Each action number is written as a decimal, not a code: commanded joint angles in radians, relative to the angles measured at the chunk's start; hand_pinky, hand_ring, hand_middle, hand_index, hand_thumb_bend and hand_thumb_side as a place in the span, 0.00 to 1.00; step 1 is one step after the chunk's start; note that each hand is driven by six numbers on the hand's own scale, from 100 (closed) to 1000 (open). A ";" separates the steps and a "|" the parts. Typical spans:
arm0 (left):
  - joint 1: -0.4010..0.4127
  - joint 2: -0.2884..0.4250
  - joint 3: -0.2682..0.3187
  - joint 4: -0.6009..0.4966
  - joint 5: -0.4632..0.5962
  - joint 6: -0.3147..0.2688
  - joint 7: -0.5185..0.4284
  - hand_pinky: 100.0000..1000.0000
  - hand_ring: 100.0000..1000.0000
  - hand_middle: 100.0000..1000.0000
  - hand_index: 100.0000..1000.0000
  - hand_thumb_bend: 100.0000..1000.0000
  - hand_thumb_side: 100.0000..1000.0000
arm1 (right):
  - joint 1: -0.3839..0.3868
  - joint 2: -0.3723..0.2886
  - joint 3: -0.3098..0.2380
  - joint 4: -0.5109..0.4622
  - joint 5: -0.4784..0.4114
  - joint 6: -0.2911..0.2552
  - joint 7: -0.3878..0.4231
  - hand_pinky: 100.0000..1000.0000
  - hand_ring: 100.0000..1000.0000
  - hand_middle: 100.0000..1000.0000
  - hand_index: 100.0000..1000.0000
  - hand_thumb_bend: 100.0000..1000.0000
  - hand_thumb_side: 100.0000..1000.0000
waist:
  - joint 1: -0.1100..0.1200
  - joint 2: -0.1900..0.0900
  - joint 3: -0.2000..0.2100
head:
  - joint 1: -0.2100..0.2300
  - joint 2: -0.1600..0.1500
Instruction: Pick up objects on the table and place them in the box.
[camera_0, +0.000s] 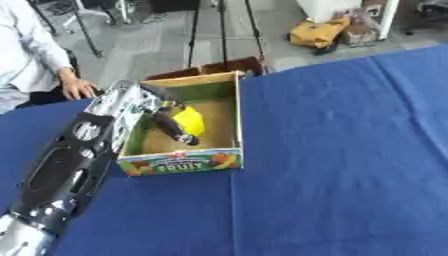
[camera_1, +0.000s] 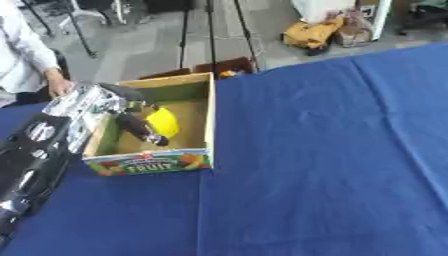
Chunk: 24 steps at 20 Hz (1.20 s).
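Observation:
A cardboard box with a "FRUIT" label on its front stands open at the table's left middle. My left arm comes in from the lower left and its hand reaches down inside the box. The dark fingers are open around a yellow object, which sits low inside the box near its middle. The object's underside and the box floor beneath it are hidden. The right eye view shows the same yellow object beside the fingers. My right hand shows in neither view.
A blue cloth covers the table. A person's hand rests at the far left edge. Brown cardboard flaps stand behind the box. A yellow bag and stand legs are on the floor beyond.

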 joint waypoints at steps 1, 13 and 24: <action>-0.028 0.014 0.029 -0.051 0.015 0.001 0.020 0.92 1.00 1.00 1.00 0.50 0.87 | -0.003 -0.015 -0.008 -0.020 -0.006 0.001 0.002 0.55 0.52 0.53 0.61 0.00 0.59 | -0.003 -0.021 0.000 | 0.000 -0.004; 0.133 0.138 0.142 -0.776 0.429 0.209 0.726 0.76 0.95 0.90 1.00 0.00 1.00 | -0.008 0.002 -0.013 -0.020 0.000 -0.004 -0.018 0.55 0.53 0.55 0.61 0.00 0.59 | -0.037 -0.049 0.061 | -0.062 0.095; 0.384 0.055 0.225 -1.044 1.056 0.055 1.286 0.70 0.90 0.81 0.99 0.00 1.00 | -0.120 0.142 0.002 -0.020 0.074 -0.098 -0.028 0.59 0.63 0.66 0.75 0.00 0.81 | -0.097 -0.104 0.150 | -0.126 0.177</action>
